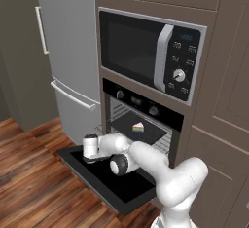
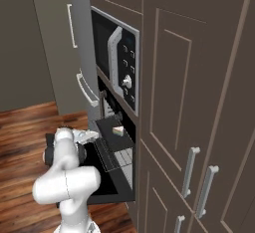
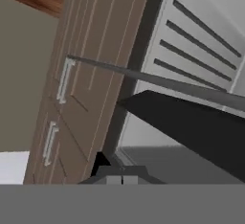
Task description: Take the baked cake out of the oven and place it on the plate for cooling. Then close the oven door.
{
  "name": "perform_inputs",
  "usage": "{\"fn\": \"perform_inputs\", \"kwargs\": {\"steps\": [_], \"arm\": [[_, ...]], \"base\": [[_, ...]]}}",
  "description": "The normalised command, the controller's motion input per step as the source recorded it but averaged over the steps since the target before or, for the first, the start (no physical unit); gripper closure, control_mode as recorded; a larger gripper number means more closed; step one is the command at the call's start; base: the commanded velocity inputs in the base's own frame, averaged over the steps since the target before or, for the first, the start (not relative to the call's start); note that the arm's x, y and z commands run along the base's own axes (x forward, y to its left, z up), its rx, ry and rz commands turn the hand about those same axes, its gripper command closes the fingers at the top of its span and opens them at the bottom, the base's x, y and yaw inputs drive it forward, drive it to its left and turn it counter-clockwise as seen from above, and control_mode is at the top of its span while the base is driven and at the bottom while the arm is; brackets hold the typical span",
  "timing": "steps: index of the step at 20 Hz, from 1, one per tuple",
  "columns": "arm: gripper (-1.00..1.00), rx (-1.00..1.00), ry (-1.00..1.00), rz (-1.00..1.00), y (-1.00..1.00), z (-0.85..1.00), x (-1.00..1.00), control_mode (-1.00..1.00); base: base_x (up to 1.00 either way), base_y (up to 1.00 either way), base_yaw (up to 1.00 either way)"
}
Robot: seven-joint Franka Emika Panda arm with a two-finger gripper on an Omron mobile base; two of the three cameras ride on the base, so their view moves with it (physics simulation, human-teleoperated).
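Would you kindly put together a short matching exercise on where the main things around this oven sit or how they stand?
Things:
1. oven door
2. cake slice
3. microwave
4. fridge

Descriptions:
A. directly above the oven
B. on a dark tray pulled out on the rack
C. folded down, open
D. tall and grey, to the left of the oven

Pairs: 1-C, 2-B, 3-A, 4-D

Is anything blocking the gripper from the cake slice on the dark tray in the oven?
Nothing visible does. The black oven door hangs fully open, and the layered cake slice sits uncovered on the dark flat tray, pulled out on its wire rack. The shut gripper hovers over the door, left of the tray.
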Motion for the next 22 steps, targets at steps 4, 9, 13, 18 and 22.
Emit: {"fn": "perform_inputs", "kwargs": {"steps": [4, 9, 13, 18, 22], "arm": [[1.0, 0.4, 0.52, 0.13, 0.51, -0.72, -0.5, -1.0], [1.0, 0.4, 0.52, 0.14, 0.53, -0.74, -0.58, -1.0], [1.0, 0.38, 0.39, 0.15, 0.52, -0.53, -0.69, -1.0], [1.0, 0.26, -0.04, 0.06, 0.35, 0.29, -0.99, -1.0], [1.0, 0.15, -0.58, 0.0, 0.05, 1.0, -1.0, -1.0]], "base": [[0.0, 0.0, 0.0], [0.0, 0.0, 0.0], [0.0, 0.0, 0.0], [0.0, 0.0, 0.0], [0.0, 0.0, 0.0]]}}
